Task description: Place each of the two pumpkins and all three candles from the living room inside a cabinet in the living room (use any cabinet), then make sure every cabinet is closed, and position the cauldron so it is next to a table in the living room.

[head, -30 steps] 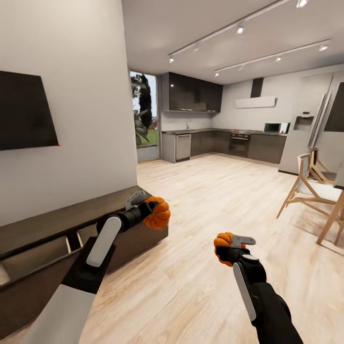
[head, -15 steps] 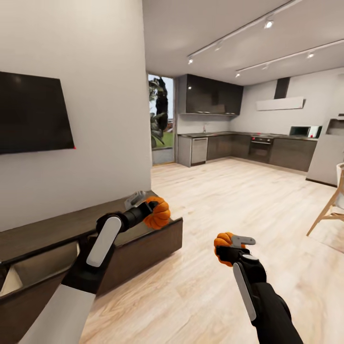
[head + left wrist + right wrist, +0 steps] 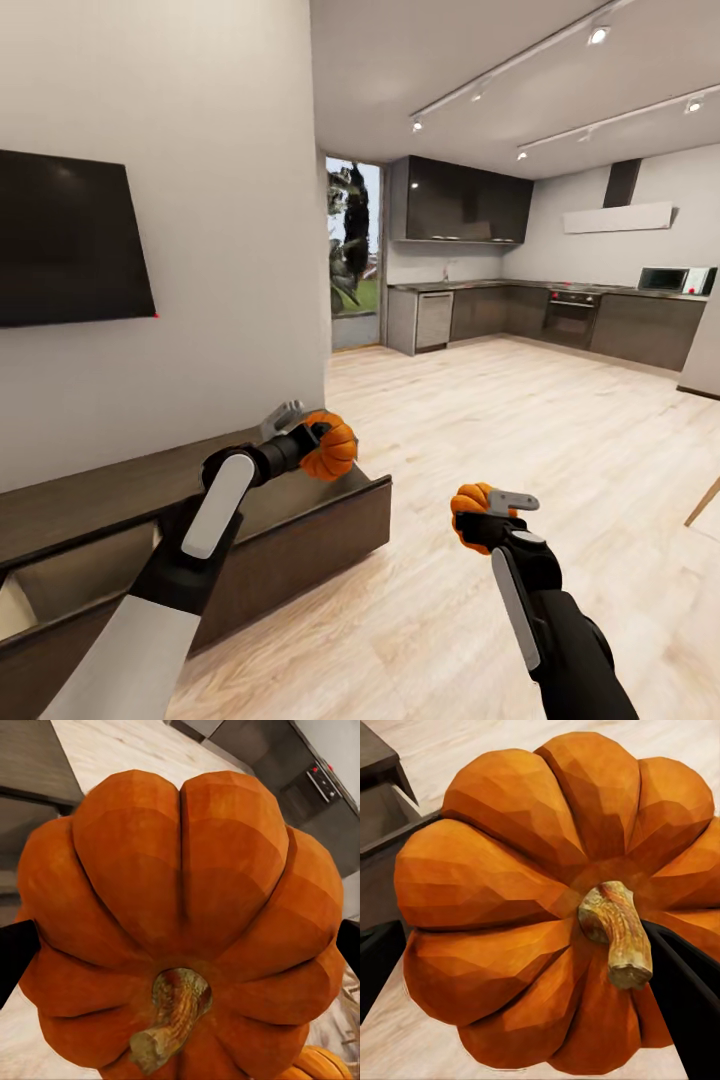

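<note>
My left gripper (image 3: 312, 440) is shut on an orange ribbed pumpkin (image 3: 330, 446), held just above the right end of the long dark brown cabinet (image 3: 290, 540). That pumpkin (image 3: 180, 922) shows close up in the left wrist view, stem toward the camera. My right gripper (image 3: 490, 512) is shut on the other pumpkin (image 3: 468, 506), held over the wooden floor to the right of the cabinet; this pumpkin (image 3: 547, 907) looms large in the right wrist view. Drawers along the cabinet stand pulled open, with a pale inside (image 3: 20, 610) at the left edge.
A black TV (image 3: 70, 240) hangs on the white wall above the cabinet. Pale wood floor (image 3: 520, 420) stretches ahead to a dark kitchen (image 3: 540, 320) at the back. A glass door (image 3: 352, 260) stands past the wall's corner.
The whole view has swung left: the chairs and fridge slid out at the right and more of the cabinet came in. Both arms hold their pumpkins as before.
</note>
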`<state>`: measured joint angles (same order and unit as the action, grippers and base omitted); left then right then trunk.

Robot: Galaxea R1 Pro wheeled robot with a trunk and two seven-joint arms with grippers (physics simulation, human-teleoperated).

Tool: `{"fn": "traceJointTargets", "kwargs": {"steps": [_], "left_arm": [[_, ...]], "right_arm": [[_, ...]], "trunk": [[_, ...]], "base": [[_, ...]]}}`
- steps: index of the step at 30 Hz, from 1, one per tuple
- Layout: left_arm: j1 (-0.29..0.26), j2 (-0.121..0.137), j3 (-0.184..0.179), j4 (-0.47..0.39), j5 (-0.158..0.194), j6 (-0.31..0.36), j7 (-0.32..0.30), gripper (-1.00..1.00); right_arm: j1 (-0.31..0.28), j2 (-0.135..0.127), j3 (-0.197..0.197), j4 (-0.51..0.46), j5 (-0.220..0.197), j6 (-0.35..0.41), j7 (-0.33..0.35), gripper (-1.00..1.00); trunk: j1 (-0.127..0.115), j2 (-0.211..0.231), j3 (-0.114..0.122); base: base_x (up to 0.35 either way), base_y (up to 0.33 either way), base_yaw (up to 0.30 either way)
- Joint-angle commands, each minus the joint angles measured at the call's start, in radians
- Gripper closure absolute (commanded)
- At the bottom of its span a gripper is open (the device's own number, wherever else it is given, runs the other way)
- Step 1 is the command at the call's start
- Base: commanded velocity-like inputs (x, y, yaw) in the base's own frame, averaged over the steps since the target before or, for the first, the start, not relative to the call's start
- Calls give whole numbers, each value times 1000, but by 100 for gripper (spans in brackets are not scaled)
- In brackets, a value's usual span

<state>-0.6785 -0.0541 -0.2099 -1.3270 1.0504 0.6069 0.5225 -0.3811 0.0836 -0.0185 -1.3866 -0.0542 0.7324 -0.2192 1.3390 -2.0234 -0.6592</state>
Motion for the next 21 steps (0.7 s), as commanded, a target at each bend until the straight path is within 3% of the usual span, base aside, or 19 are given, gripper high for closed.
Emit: {"fn": "traceJointTargets", "kwargs": {"steps": [1,12,21], "left_arm": [[-1,0,0,-1,10,-1,11,100],[-1,0,1,-1,10,-1,11,100],[-1,0,1,-1,11,-1,11,100]], "right_arm": [[-1,1,0,-1,-6,3,-5,100],[-1,5,4,0,-4,3,-8,100],[-1,4,3,-2,-4,3,-8,100]], "trunk": [[0,-1,-1],[0,-1,-1],[0,-1,-1]], "base": [[298,-85,0],[298,-12,10],[29,0,19]]}}
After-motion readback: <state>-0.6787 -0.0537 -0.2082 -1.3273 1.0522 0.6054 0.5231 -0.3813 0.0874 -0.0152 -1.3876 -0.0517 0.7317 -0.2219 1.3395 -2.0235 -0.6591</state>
